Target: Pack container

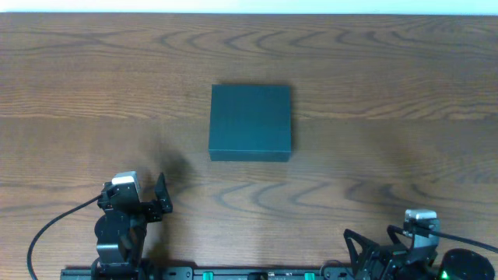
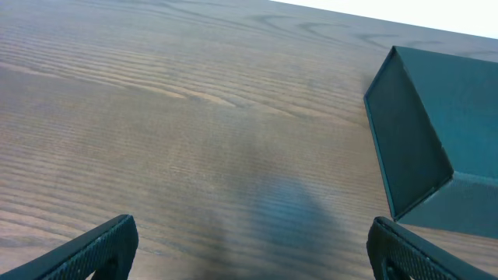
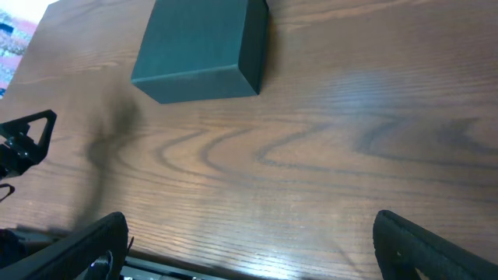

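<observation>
1. Desk [image 1: 389, 62], wood-grained, is carrying everything.
2. Container [image 1: 250, 122], teal, is lying closed mid-desk, well apart from both arms.
3. Left gripper [image 2: 253, 249] is hovering low over bare wood, jaws gaping wide, empty.
4. Right gripper [image 3: 253, 245] is hovering likewise, jaws wide, empty.

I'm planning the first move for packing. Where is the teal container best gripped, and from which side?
Probably the near front edge of the container, approached from the robot's side: it lies flat and closed, its top is smooth with nothing to pinch, and that upright front wall faces the robot. No lid seam is visible, so which edge opens is unclear.
</observation>
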{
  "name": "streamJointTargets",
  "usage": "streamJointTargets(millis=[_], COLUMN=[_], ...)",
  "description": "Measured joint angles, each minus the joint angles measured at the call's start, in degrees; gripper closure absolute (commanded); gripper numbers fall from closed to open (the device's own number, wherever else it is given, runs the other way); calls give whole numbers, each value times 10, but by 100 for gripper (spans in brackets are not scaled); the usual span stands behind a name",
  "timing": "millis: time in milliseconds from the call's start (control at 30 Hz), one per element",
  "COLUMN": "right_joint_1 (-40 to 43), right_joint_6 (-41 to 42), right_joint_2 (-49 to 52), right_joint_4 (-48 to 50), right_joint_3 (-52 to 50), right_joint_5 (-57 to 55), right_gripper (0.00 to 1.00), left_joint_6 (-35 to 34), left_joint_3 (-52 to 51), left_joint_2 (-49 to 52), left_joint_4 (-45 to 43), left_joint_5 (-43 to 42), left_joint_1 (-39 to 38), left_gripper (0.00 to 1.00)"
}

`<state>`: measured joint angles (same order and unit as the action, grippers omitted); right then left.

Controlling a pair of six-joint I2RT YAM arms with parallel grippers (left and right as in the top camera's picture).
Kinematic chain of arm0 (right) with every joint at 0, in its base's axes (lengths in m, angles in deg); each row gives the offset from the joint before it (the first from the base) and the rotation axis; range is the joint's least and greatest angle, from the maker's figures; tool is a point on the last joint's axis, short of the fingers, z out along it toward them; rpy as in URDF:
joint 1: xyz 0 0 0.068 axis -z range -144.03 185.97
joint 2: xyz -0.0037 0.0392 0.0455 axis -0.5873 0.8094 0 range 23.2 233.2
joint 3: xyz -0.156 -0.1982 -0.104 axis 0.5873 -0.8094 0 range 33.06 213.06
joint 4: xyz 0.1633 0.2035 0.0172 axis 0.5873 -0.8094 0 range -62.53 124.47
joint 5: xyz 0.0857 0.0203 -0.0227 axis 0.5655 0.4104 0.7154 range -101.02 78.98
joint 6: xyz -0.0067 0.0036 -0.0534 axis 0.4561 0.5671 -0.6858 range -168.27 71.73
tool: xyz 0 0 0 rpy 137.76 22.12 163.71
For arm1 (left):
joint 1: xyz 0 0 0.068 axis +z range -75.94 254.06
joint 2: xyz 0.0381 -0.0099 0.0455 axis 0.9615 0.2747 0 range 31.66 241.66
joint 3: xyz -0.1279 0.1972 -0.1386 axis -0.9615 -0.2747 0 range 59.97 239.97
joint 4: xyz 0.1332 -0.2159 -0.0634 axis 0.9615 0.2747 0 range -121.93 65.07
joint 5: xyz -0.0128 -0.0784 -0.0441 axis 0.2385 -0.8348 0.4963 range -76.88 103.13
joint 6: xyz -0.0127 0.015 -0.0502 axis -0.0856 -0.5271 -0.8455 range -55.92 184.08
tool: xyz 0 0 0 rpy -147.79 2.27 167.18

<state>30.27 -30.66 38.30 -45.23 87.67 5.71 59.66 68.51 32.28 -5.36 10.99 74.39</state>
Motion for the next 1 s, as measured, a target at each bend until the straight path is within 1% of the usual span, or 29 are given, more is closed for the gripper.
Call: streamJointTargets(millis=[1000], right_joint_1=[0], right_joint_6=[0], right_joint_2=[0], right_joint_4=[0], right_joint_3=[0], right_joint_5=[-8], right_gripper=[1], left_joint_6=[0], left_joint_3=[0], left_joint_2=[0], left_joint_4=[0], left_joint_5=[0], left_joint_1=[0], left_gripper=[5])
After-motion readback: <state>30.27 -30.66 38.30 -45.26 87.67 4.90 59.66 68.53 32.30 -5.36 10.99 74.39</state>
